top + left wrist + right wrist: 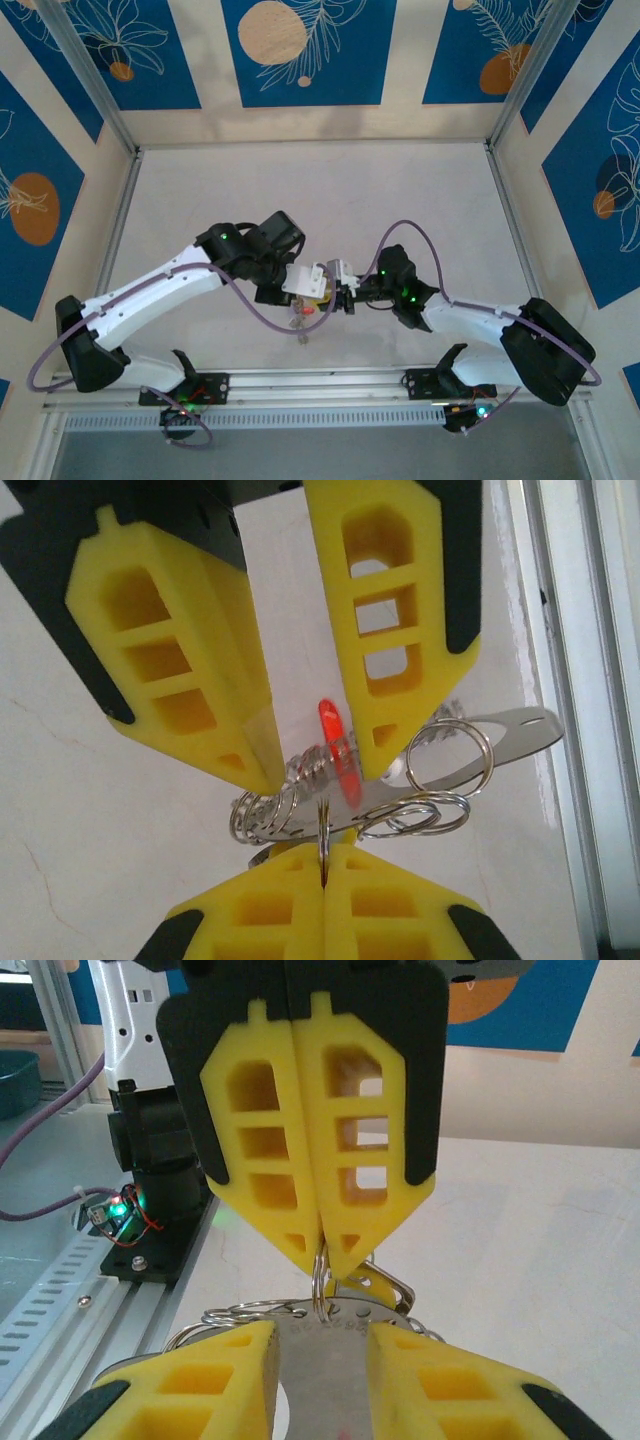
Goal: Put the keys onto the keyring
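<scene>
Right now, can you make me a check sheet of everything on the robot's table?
Surface: pale table, faint marks.
Job's things: red key in a bunch with split rings and a flat metal tag; a thin ring stands on edge below it.
Clutter: nothing seen.
Grippers: left gripper shut on the thin ring; right gripper open, jaws apart either side of the red key.
Cables: purple cables loop along both arms.
Surroundings: blue leaf-pattern walls; metal rail at the near edge.
</scene>
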`<state>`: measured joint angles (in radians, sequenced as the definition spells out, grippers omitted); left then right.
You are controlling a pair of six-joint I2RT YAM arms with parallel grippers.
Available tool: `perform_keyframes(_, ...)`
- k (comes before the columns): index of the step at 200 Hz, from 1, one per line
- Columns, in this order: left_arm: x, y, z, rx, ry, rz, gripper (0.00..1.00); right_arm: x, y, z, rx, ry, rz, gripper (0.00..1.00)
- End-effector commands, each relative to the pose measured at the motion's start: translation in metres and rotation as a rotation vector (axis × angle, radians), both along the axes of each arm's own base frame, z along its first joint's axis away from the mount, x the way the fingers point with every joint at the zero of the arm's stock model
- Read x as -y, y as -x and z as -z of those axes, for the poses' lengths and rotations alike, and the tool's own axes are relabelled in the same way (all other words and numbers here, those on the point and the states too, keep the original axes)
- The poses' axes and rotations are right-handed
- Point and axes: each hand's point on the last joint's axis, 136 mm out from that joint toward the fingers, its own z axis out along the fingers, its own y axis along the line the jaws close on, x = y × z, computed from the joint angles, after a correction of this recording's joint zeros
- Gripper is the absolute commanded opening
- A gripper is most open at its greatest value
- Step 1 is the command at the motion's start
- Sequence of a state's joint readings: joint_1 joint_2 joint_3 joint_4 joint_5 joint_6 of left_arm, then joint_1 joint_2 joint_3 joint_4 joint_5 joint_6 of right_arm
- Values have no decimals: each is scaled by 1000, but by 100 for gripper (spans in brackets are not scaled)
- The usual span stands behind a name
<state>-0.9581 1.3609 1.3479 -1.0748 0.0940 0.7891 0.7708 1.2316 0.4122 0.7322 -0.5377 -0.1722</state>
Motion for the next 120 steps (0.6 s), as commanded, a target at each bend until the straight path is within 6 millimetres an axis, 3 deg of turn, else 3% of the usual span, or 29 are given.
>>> perform_keyframes(1,0,-1,-12,29,-5,13,0,-6,3,-9,-5,-26,-36,29)
perform_keyframes(57,7,1,-11,12,19,15,0,-15,3,-11,-10,-38,-53,26)
perform_keyframes(120,14,6,-19,6,89,30,0,-20,-2,-14,-11,-50,-39,14)
